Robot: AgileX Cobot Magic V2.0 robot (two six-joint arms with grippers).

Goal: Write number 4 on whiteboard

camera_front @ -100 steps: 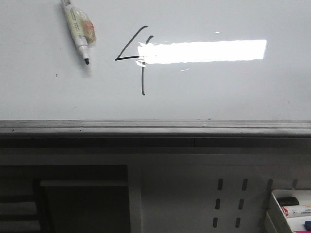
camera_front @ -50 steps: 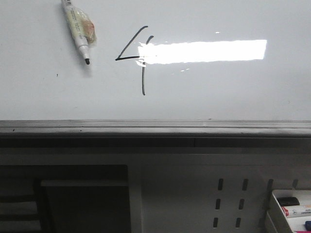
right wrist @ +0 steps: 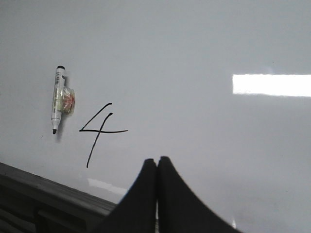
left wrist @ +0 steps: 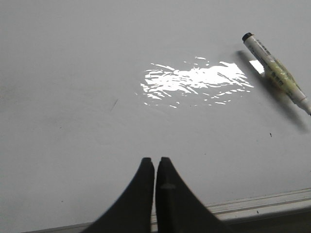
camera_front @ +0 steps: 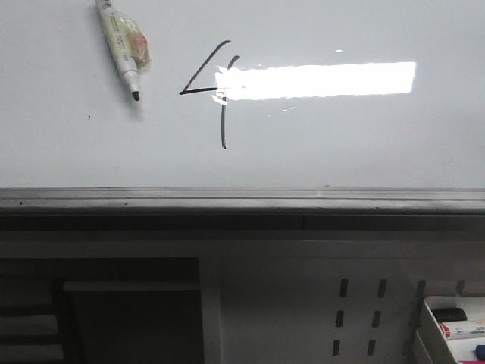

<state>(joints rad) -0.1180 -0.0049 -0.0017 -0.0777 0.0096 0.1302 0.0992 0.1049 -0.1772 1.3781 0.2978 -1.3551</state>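
One digit is all the task asks for, and you can see it already drawn. The whiteboard [camera_front: 364,152] fills the upper half of the front view, its grey frame edge running across the middle of the frame, with a bright rectangular light reflection to the right of centre. Below it, in the lower right, sits a grey perforated panel [camera_front: 356,318].

The number 4 [camera_front: 208,91] stands upper centre in the front view, just left of the reflection and touching its edge: slanted stroke, short bar and separate vertical stroke all present, thin and black. In the right wrist view it reads cleanly at centre left.

The marker [camera_front: 121,49] lies on the board at the upper left, uncapped, tip pointing down, near the digit but apart from it.

Your left tool [left wrist: 155,162] and right tool [right wrist: 157,162] each show at the bottom of their wrist views with fingers pressed together and nothing between them, both clear of the marker.

Judging from this, the writing is finished and the marker is set down; nothing appears left to do.
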